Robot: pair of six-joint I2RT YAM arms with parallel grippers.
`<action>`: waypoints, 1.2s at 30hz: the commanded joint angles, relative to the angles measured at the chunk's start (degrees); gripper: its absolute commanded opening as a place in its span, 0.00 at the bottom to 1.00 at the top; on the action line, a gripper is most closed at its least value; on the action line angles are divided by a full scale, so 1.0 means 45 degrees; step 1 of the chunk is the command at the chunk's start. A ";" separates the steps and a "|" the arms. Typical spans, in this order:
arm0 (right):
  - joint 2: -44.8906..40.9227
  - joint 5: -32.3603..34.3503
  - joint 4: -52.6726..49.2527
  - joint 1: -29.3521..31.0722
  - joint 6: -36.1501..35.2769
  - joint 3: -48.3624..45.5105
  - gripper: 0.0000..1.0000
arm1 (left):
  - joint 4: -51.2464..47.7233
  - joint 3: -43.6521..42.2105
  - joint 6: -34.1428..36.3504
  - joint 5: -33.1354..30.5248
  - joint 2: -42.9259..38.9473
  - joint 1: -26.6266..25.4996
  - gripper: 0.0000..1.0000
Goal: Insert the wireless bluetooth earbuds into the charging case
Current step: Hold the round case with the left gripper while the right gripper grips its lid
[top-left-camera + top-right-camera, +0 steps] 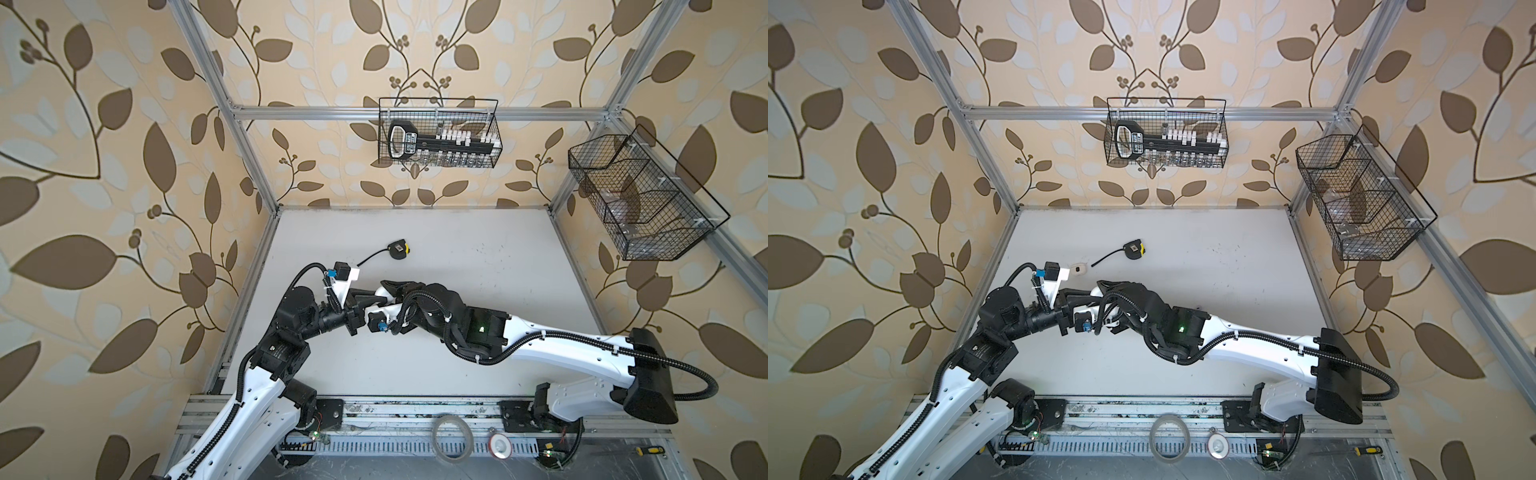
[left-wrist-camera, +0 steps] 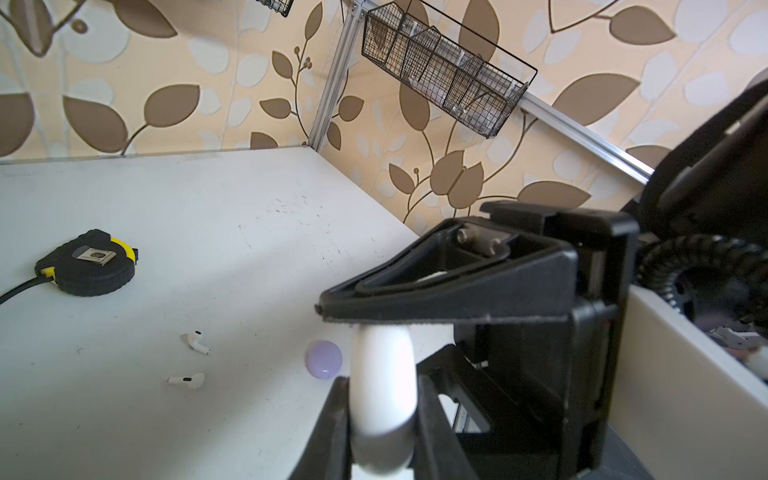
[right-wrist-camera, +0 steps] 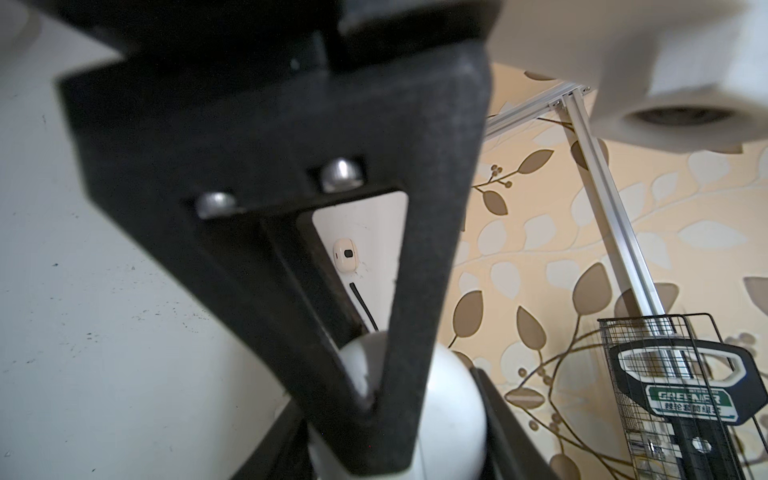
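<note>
While two white earbuds [image 2: 195, 341] are lying flat on the table [image 2: 257, 216], not yet seated in anything, the white charging case [image 2: 382, 374] is sitting clamped between the fingers [image 2: 330, 428] of the left gripper [image 2: 380, 419], held well above the surface. The buds are resting between that held case and the tape measure [image 2: 87, 264], on the side away from the left wrist, their short stems lying along the tabletop and pointing different ways. A lavender case [image 2: 324, 359] is lying below the held one, and a cream case [image 1: 1079, 269] is sitting farther out. One finger [image 2: 436, 286] of the right gripper [image 1: 385, 288] is pressing along the top of the white case, probably working at its lid. Its partner is on the other side of the case, and those jaws are gripping it. In both top views the left arm is reaching in with its wrist bent toward the middle, and the right arm is stretching across the middle to meet it. With the left fingers occupied, the right arm is likely the one fetching the buds.
</note>
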 commanded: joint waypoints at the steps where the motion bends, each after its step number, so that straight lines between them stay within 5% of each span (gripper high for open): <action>1: -0.0002 -0.0333 0.0206 0.0085 0.0049 0.0411 0.32 | 0.0540 0.0484 0.0110 0.0468 -0.0190 -0.0116 0.21; 4: 0.0011 -0.0357 0.0274 0.0045 0.0159 0.0415 0.31 | 0.0540 0.0463 0.0091 0.0387 -0.0310 -0.0106 0.35; 7: 0.0009 -0.0262 0.0432 0.0029 0.0371 0.0514 0.31 | 0.0516 0.0464 0.0110 0.0407 -0.0332 -0.0116 0.38; 19: -0.0001 -0.0084 0.0833 0.0113 0.0480 0.0643 0.27 | 0.0560 0.0489 0.0158 0.0504 -0.0147 -0.0116 0.37; 29: 0.0251 0.0148 0.1387 0.0359 0.0540 0.0863 0.27 | 0.0599 0.0464 0.0203 0.0543 -0.0132 -0.0116 0.22; 36: 0.0404 0.0912 0.2039 0.0387 0.0877 0.0974 0.26 | 0.0599 0.0416 0.0189 0.0387 -0.0232 -0.0116 0.34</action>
